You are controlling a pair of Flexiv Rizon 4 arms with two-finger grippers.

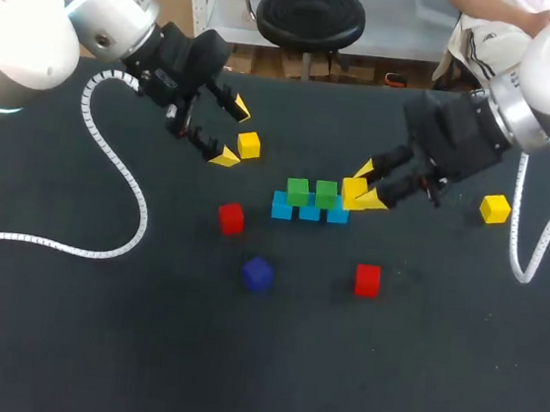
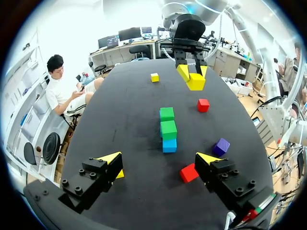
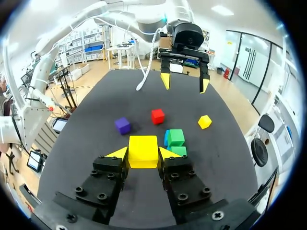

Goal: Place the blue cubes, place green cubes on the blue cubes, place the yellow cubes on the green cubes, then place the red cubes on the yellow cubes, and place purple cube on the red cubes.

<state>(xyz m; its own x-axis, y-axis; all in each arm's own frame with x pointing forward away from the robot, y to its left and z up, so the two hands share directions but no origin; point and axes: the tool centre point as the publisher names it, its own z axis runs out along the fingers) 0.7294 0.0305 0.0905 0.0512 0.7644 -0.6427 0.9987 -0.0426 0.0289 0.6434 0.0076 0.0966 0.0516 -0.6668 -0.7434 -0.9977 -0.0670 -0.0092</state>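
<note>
Three blue cubes (image 1: 309, 212) lie in a row mid-table, with two green cubes (image 1: 298, 191) (image 1: 326, 193) on top. My right gripper (image 1: 368, 187) is shut on a yellow cube (image 1: 353, 188) (image 3: 143, 151), held in the air near the row's right end, higher than the green cubes (image 3: 180, 151). My left gripper (image 1: 233, 135) (image 2: 159, 158) stands open at the back left, apart from the row. A second yellow cube (image 1: 249, 144) lies on the table, well below its fingertips, not between them. A third yellow cube (image 1: 495, 208) sits far right. Two red cubes (image 1: 231, 218) (image 1: 367, 279) and a purple cube (image 1: 257, 274) lie nearer the front.
A white coiled cable (image 1: 111, 162) from the left arm loops over the table's left part, and another (image 1: 524, 244) hangs at the right. The black table (image 1: 139, 350) stretches bare toward the front.
</note>
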